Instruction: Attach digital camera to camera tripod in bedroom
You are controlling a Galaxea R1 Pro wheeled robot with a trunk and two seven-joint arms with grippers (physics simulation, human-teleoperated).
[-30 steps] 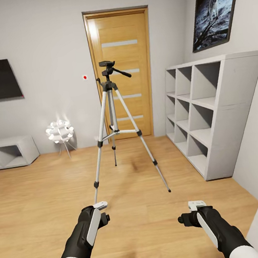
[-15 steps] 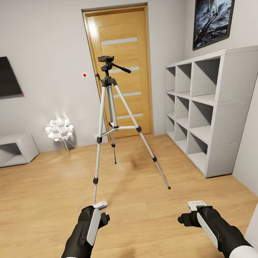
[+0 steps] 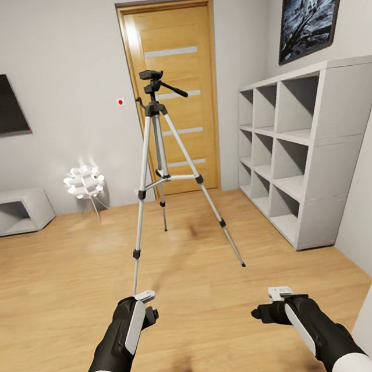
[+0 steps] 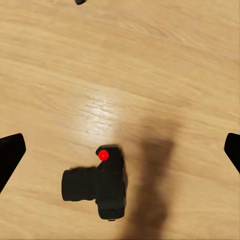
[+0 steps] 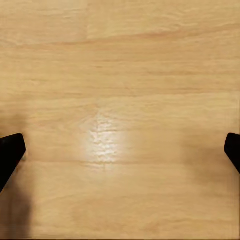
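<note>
We see the digital camera (image 4: 100, 185) lying on the wood plank floor (image 3: 56, 273), directly beneath the left end effector (image 4: 120, 150), whose fingers (image 4: 10, 155) are spread wide and hold nothing. In the head view its red dot shows at the lower frame edge, between both arms, nearer the left end effector (image 3: 143, 297). The right end effector (image 5: 120, 150) is likewise spread, over bare floor. The camera tripod (image 3: 163, 171) stands upright ahead, in front of the oak door (image 3: 177, 93), well apart from the camera.
</note>
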